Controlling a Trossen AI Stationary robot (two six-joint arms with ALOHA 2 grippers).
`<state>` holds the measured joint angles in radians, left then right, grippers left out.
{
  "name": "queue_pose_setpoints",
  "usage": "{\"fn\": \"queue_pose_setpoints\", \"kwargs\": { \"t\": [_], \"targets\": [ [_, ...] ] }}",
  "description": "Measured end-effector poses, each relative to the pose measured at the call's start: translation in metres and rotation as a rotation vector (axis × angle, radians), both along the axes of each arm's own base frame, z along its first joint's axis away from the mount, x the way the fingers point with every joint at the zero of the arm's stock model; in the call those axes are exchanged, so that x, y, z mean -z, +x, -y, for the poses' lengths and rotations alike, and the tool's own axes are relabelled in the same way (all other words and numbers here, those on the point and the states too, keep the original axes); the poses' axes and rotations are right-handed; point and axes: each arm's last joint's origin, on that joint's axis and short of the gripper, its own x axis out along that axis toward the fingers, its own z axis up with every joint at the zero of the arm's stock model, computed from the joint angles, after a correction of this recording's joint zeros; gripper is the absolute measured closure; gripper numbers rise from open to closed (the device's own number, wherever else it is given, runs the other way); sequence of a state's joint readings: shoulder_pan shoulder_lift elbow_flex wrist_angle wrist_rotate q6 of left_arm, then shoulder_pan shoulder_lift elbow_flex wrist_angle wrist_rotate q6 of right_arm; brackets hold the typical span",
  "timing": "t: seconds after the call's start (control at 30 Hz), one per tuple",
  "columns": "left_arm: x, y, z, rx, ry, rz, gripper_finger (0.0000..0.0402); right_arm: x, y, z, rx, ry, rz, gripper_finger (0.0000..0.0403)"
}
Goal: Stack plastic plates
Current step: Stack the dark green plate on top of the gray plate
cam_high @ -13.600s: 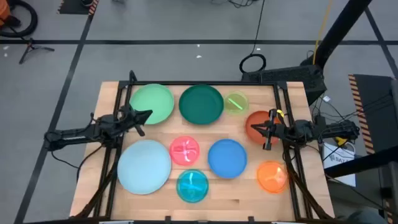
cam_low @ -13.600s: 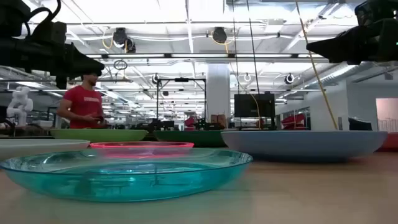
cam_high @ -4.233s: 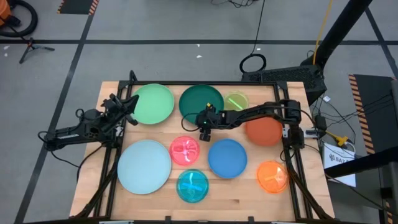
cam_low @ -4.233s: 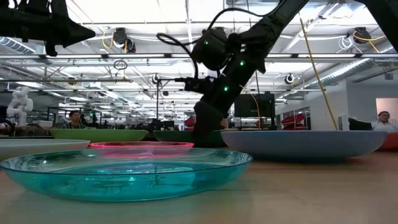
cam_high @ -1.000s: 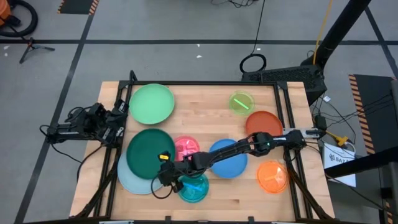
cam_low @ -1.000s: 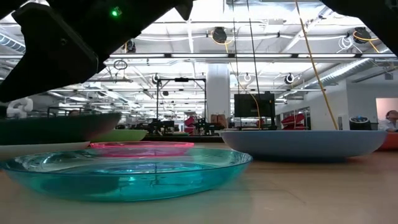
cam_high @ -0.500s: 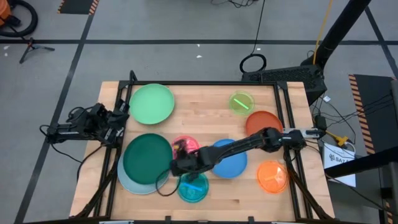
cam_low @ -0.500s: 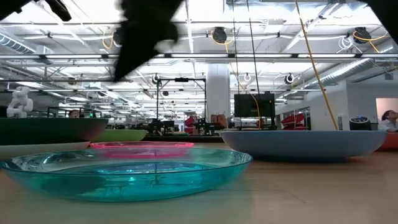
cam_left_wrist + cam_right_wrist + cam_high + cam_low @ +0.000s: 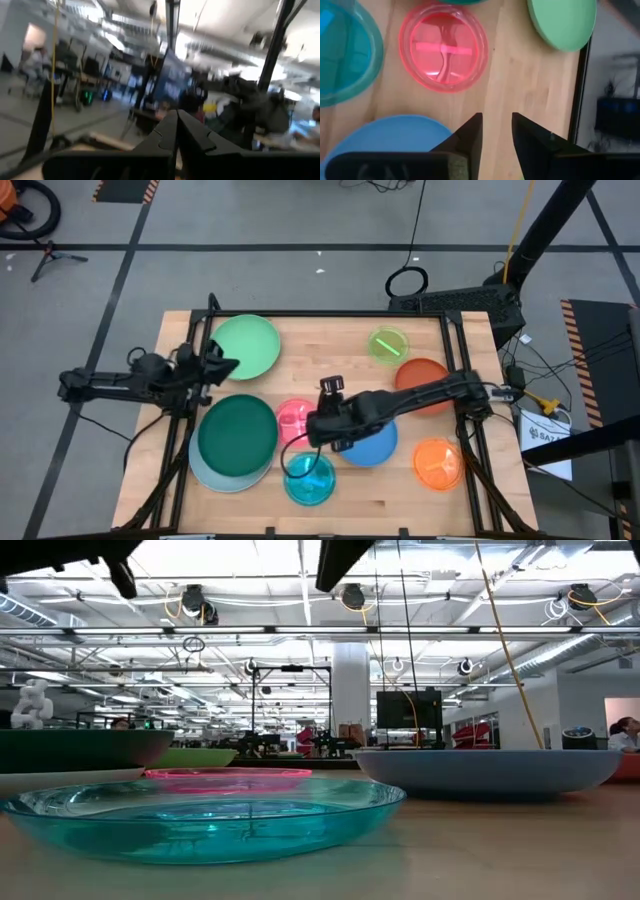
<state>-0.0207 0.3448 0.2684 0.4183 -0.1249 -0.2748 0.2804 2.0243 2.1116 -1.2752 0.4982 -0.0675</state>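
A dark green plate (image 9: 237, 435) lies stacked on the pale blue plate (image 9: 213, 476) at the near left. Singly on the wood lie the light green (image 9: 247, 346), pink (image 9: 293, 420), cyan (image 9: 308, 477), blue (image 9: 372, 444), red-orange (image 9: 428, 382), orange (image 9: 437, 462) and lime (image 9: 383, 344) plates. My right gripper (image 9: 322, 430) hangs open above the gap between the pink plate (image 9: 443, 47) and the blue plate (image 9: 385, 132), its fingers pointing down, holding nothing. My left gripper (image 9: 228, 366) is shut and raised beside the light green plate's left rim.
Black frame rails run along the table's left, right and far edges (image 9: 330, 314). Bare wood (image 9: 330, 360) lies between the light green and lime plates. In the low view the cyan plate (image 9: 200, 815) fills the foreground, with the blue plate (image 9: 490, 772) behind it to the right.
My right gripper has drawn back from the dark green plate's near right rim, going up and toward the table's right. The dark green plate has settled level on the pale blue plate. My left gripper has moved toward the table's right, up to the light green plate.
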Motion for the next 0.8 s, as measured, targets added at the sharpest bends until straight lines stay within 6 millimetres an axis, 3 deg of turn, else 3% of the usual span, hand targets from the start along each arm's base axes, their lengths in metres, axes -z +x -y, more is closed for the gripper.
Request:
{"fn": "queue_pose_setpoints", "kwargs": {
  "t": [0.2, 0.37, 0.53, 0.8],
  "targets": [
    [-0.009, 0.032, 0.006, 0.036, 0.007, -0.136, 0.0385, 0.018, -0.039, 0.010, -0.058, 0.019, 0.133, 0.0321],
    [-0.017, 0.053, 0.013, 0.062, 0.038, -0.285, 0.0385, 0.041, -0.084, 0.023, -0.127, 0.066, 0.359, 0.0328],
    [-0.020, 0.070, 0.021, 0.048, 0.033, -0.393, 0.0385, 0.050, -0.131, 0.039, -0.193, 0.114, 0.604, 0.0330],
    [0.012, 0.092, 0.043, 0.108, -0.148, -0.625, 0.0385, 0.058, -0.194, 0.062, -0.196, 0.113, 0.860, 0.0330]
  ]
}}
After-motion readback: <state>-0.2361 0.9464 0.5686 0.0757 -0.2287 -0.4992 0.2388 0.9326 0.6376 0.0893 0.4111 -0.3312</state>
